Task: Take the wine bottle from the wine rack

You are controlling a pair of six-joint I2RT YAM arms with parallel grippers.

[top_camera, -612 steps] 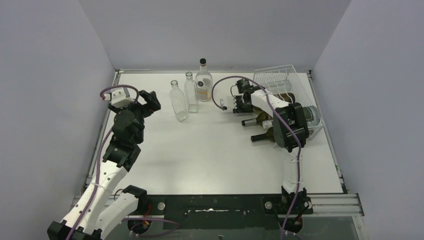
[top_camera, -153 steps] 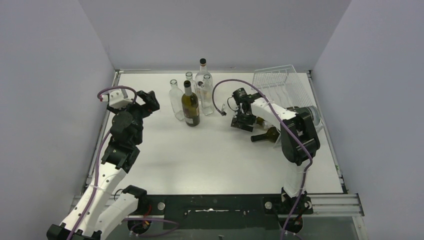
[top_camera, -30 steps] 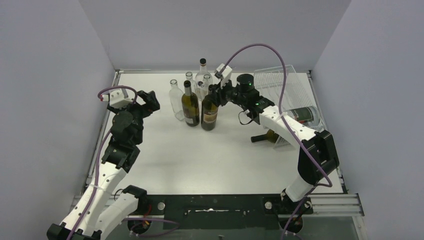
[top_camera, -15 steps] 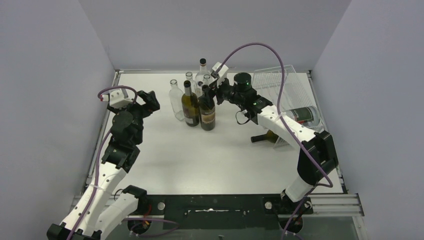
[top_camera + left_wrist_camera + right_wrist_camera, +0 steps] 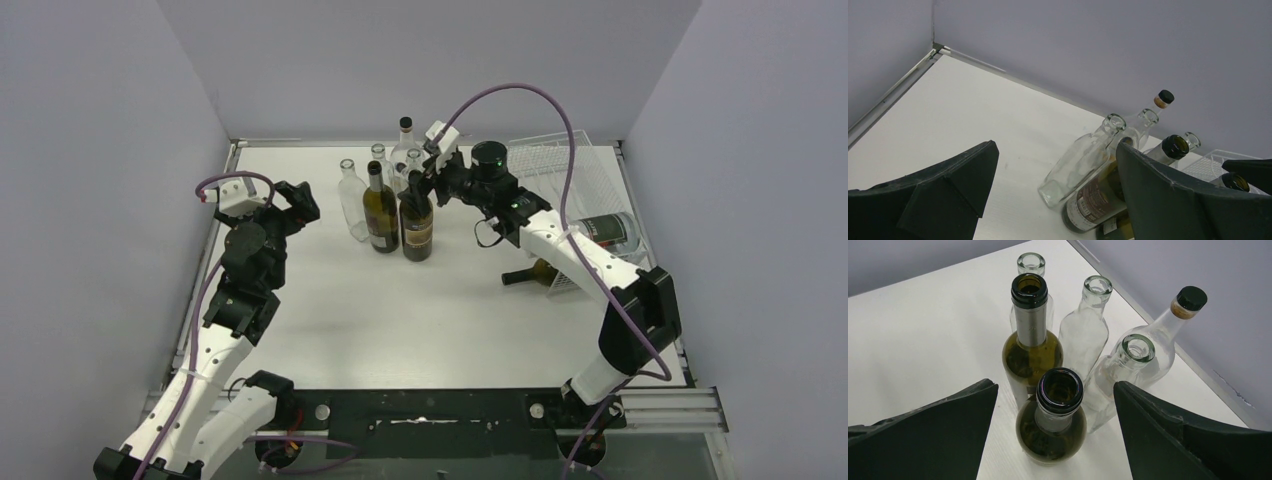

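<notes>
A dark green wine bottle stands upright on the table beside a second dark wine bottle. My right gripper hovers at its neck, open, a finger on each side and not touching. In the right wrist view the bottle's open mouth sits between the wide-apart fingers of the right gripper. The white wire wine rack stands at the back right, with a dark bottle lying at its near end, neck pointing left. My left gripper is open and empty at the left.
Several clear glass bottles stand just behind the two dark ones, one of them corked. Another bottle lies in the rack near the right wall. Grey walls close off the left, back and right.
The right gripper has opened and let go of the wine bottle's neck. The bottle now stands on its own, beside the other dark bottle. The left arm has not moved.
</notes>
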